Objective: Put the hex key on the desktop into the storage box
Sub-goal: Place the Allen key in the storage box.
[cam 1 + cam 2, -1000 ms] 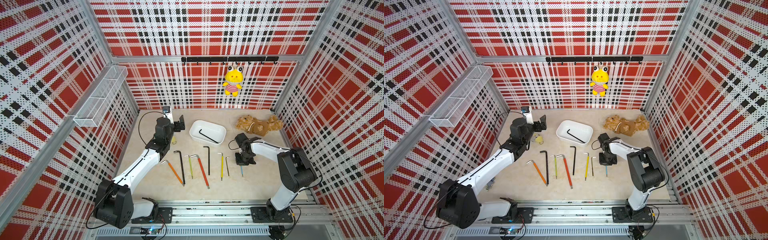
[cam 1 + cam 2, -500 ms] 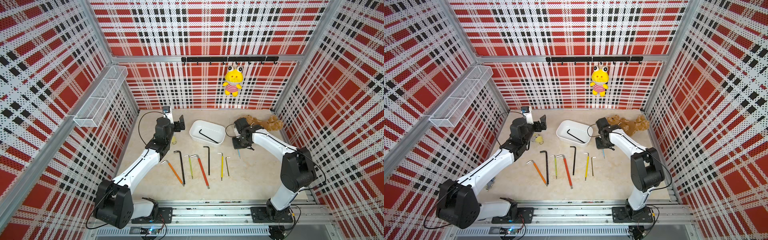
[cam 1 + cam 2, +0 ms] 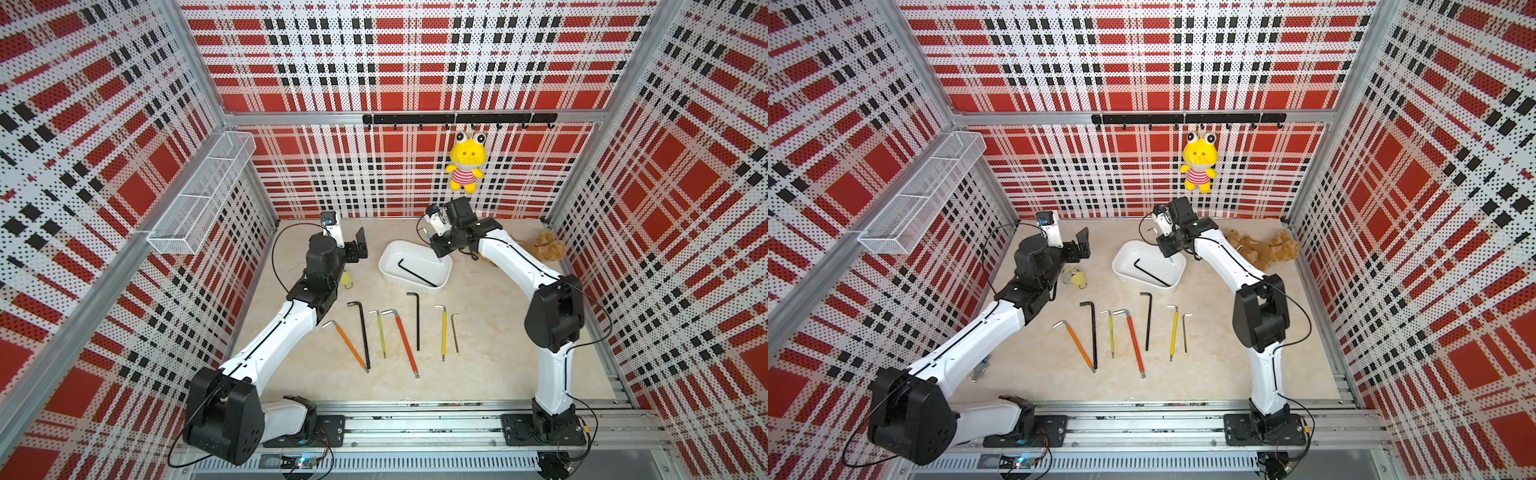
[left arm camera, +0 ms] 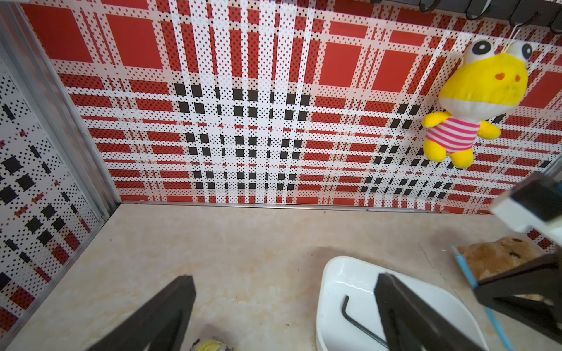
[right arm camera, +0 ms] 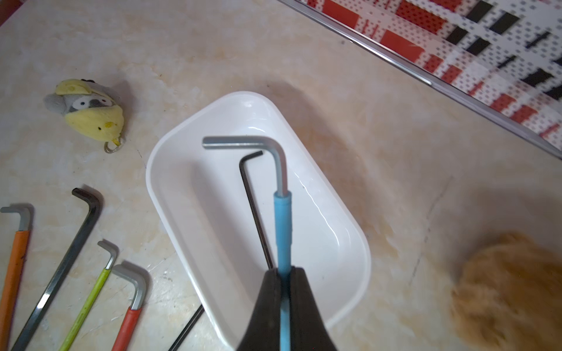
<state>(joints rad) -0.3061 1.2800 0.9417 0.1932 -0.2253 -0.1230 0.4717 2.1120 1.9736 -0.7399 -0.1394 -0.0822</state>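
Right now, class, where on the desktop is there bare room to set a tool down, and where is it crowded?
Free: the desktop strip between the hex key row and the front rail; the back patch between the storage box and the back wall. Crowded: along the hex key row, and the corner with the brown teddy.

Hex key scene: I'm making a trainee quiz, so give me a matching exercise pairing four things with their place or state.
1 blue-sleeved hex key
2 red-sleeved hex key
3 yellow frog plush
4 left gripper

A open, empty
B hanging from the black hook rail
C lying on the desktop
D clamped in the right gripper

Pairs: 1-D, 2-C, 3-B, 4-A
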